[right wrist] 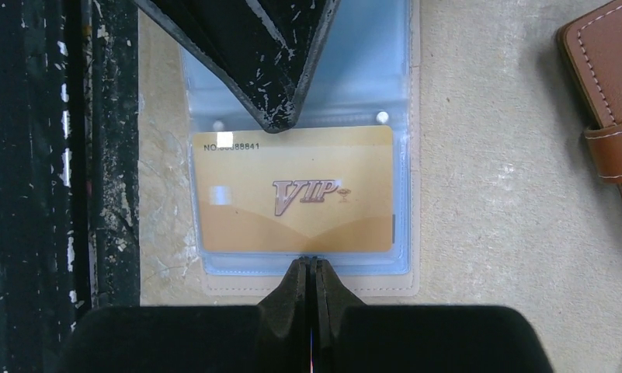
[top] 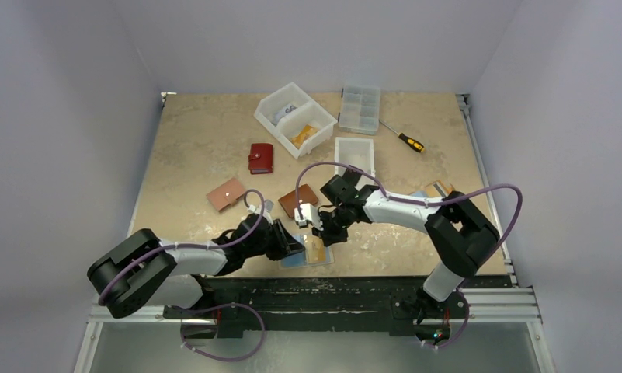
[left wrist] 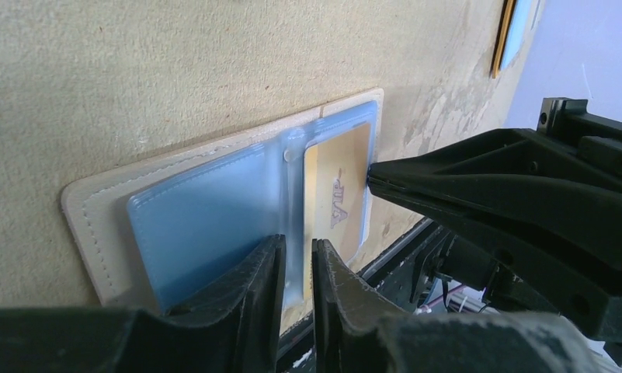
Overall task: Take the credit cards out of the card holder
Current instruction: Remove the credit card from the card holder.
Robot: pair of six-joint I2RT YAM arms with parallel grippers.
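The cream card holder (top: 292,263) lies open at the table's near edge, its blue plastic sleeves (left wrist: 199,225) facing up. One of the credit cards, a gold VIP card (right wrist: 292,190), sits inside a sleeve (left wrist: 338,186). My left gripper (left wrist: 298,249) is nearly closed, with the sleeve's middle fold caught in the narrow gap between its fingers (right wrist: 280,116). My right gripper (right wrist: 308,263) is shut, nothing visible between its tips. They touch the sleeve's outer edge beside the gold card (left wrist: 370,175). From above, both grippers (top: 296,242) (top: 323,233) meet over the holder.
The black front rail (right wrist: 36,186) runs right beside the holder. A brown wallet (top: 297,200) lies just behind it, a tan one (top: 226,194) and a red one (top: 261,158) further left. White bins (top: 296,118), a clear organiser (top: 360,109), a tray (top: 355,155) and a screwdriver (top: 404,138) stand at the back.
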